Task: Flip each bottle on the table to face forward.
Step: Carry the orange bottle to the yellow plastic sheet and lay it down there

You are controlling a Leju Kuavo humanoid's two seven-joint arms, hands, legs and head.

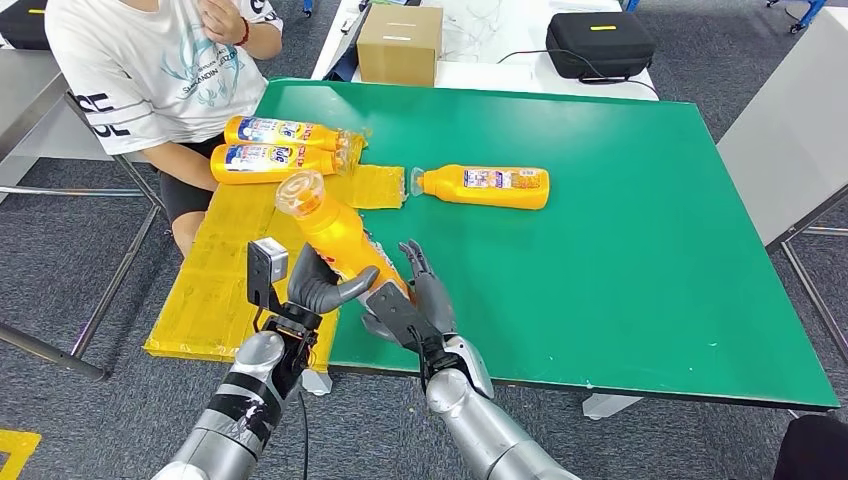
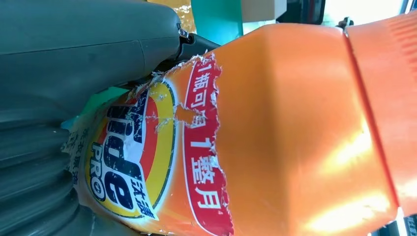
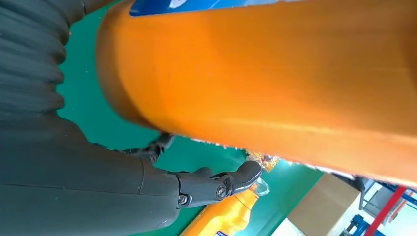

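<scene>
Bottle (image 1: 335, 232), orange plastic with a clear cap, held well above the near left corner of the green table (image 1: 650, 250) and tilted, cap end pointing up and away from me. My left hand (image 1: 318, 285) is wrapped around its lower body from the left, fingers curled against the plastic, so it is clamped on the bottle. My right hand (image 1: 415, 300) lies along the base end on the other side; its fingers look partly spread, and I cannot tell whether it grips or only props the bottle.

In the left wrist view the printed label (image 2: 147, 157) faces the camera, its edges torn and ragged. In the right wrist view the side toward the camera is plain orange.

Three more bottles lie flat. One (image 1: 485, 186) is in the middle of the table, toward the far edge, label up. Two (image 1: 280, 145) lie side by side at the far left corner, partly on a yellow sheet (image 1: 215, 290) that covers the left edge. A person (image 1: 150, 70) sits beyond that corner.

I judge the bottle stiff and fairly light, with smooth, glossy walls that could slip while it turns. The flat-sided body is the best place to hold it; the peeling label gives poor grip.
</scene>
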